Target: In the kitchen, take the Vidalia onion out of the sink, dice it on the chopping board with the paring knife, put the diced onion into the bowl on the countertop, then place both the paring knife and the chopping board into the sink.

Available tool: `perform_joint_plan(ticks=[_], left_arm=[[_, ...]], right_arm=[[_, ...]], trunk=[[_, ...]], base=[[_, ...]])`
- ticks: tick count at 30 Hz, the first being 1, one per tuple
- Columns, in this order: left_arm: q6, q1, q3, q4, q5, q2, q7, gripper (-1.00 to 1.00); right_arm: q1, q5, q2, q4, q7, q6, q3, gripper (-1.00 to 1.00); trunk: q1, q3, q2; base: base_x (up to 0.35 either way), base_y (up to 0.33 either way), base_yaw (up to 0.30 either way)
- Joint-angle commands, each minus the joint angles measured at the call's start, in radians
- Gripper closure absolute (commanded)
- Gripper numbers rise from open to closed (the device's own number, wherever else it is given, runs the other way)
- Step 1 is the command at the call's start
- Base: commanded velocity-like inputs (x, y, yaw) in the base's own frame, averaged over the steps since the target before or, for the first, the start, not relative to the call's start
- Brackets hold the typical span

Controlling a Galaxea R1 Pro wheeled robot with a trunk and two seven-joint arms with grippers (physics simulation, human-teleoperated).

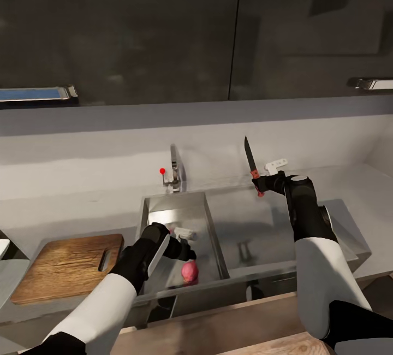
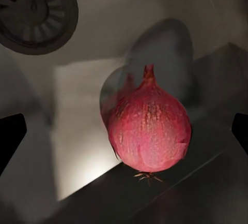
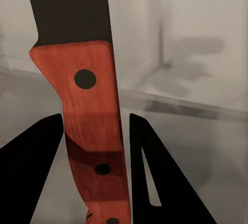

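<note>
A reddish Vidalia onion (image 1: 189, 271) (image 2: 150, 131) lies in the sink (image 1: 180, 207), at the front of the basin. My left gripper (image 1: 186, 246) (image 2: 124, 136) hangs just above it, open wide, its dark fingertips (image 2: 10, 138) well apart on either side. Over the drainboard, my right gripper (image 1: 262, 183) (image 3: 95, 146) is shut on the paring knife (image 1: 251, 165) (image 3: 90, 105), gripping the red handle with the dark blade pointing up. The brown chopping board (image 1: 68, 265) lies bare on the countertop (image 1: 65, 207), left of the sink. A sliver of the white bowl (image 1: 3, 247) shows at the far left edge.
A chrome faucet (image 1: 173, 169) with a red dot stands behind the basin, and the round drain (image 2: 36, 12) lies beyond the onion. The steel drainboard (image 1: 256, 218) stretches to the right. Dark upper cabinets (image 1: 164, 27) hang above the grey wall.
</note>
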Motion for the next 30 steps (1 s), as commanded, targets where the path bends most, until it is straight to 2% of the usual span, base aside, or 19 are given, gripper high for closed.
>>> perform_joint_plan(ticks=[1,6,9,13,30], left_arm=[[0.005,-0.001,0.0,-0.001,0.003,0.0,0.001,-1.0],[0.004,-0.001,0.0,0.002,0.003,0.0,0.001,-1.0],[0.003,-0.001,0.0,0.044,0.003,0.0,0.001,-1.0],[0.003,-0.001,0.0,0.056,0.003,0.0,0.001,-1.0],[0.002,-0.001,-0.001,0.107,0.003,0.0,0.002,-1.0]], right_arm=[[-0.001,0.01,0.001,-0.001,0.01,0.001,-0.004,1.0],[-0.001,0.01,0.001,-0.001,0.01,0.001,-0.003,1.0],[-0.001,0.01,0.001,-0.001,0.01,0.001,-0.003,1.0],[-0.001,0.01,0.001,-0.001,0.01,0.001,-0.002,1.0],[-0.001,0.009,0.001,-0.004,0.01,0.001,-0.003,1.0]], trunk=[[0.001,-0.002,-0.002],[0.001,-0.002,-0.002],[0.001,-0.002,-0.002],[0.001,-0.002,-0.002],[0.001,-0.013,-0.002]], base=[[0.0,0.0,-0.004],[0.0,0.0,-0.117],[0.0,0.0,-0.211],[0.0,0.0,-0.1],[0.0,0.0,-0.005]])
